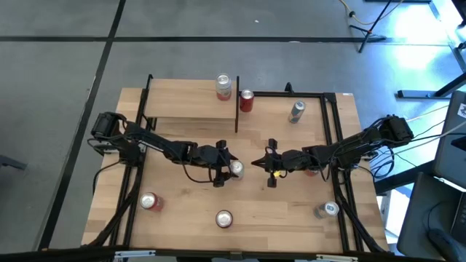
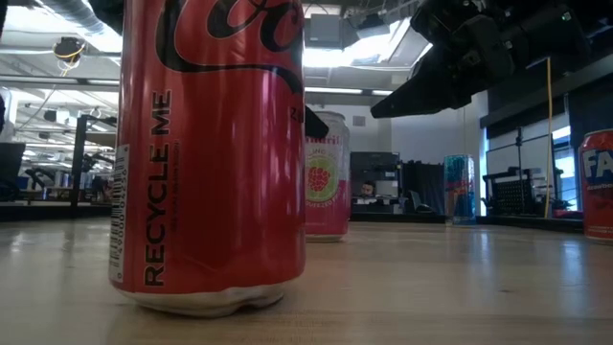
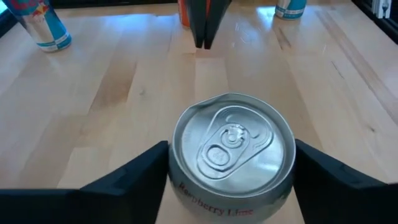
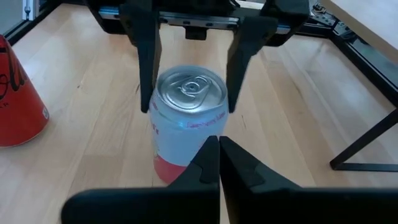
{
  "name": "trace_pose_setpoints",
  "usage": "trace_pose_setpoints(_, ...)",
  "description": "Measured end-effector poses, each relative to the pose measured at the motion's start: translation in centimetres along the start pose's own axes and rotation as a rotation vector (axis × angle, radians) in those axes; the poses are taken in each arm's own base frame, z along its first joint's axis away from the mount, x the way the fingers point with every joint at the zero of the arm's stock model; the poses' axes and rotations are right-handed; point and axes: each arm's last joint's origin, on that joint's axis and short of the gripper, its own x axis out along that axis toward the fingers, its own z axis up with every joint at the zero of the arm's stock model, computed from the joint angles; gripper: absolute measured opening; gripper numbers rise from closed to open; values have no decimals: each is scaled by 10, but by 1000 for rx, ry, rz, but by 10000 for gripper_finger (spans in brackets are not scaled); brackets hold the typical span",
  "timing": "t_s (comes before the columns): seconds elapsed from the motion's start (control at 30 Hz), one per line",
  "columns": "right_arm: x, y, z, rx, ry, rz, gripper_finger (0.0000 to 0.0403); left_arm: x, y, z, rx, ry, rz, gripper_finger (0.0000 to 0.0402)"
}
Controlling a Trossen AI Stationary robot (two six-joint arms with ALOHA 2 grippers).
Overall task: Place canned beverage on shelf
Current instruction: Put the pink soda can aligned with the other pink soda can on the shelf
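Note:
A pink-and-white raspberry-lime can (image 1: 236, 169) stands upright on the tabletop, mid-table; it also shows in the low view (image 2: 326, 177). My left gripper (image 1: 224, 169) is closing on it. My right gripper (image 1: 268, 166) is shut and empty, hovering just right of the can and pointing at it; its closed fingers show in its own wrist view (image 4: 219, 158). The shelf (image 1: 182, 98), a small raised wooden board with black posts, stands at the far left and carries a silver can (image 1: 223, 86) at its right end. My left gripper has the raspberry can's upper side wall (image 3: 177, 177), just below the rim, between its two fingers (image 3: 146, 171), one on each side. The fingers come slanting down from the table's left. The can stands upright with its base on the table (image 4: 168, 168).
A red can (image 1: 246, 100) stands beside the shelf and a grey can (image 1: 296, 110) at the far right. A red can (image 1: 151, 201) (image 1: 223, 218) and two silver cans (image 1: 327, 209) stand near the front edge. The red cola can (image 2: 211, 144) fills the low view.

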Motion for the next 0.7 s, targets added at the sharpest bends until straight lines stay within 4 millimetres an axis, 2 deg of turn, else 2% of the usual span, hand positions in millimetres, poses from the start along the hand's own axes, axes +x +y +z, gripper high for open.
trace_pose_setpoints(0.13, 0, 0, 0, -2, -4, 0, 1, -14, 2, 8, 27, -1, -21, 219)
trace_pose_setpoints(0.3, 0, 0, 1, -16, -5, -1, 1, -51, 14, 32, 47, -76, 2, 217)
trace_pose_setpoints(0.53, 1, -5, 2, -67, -15, -51, 1, -109, 45, 61, 57, -188, 48, 219)
trace_pose_setpoints(0.7, 4, -22, 2, -53, -8, -124, 1, -127, 77, 81, 53, -120, 102, 219)
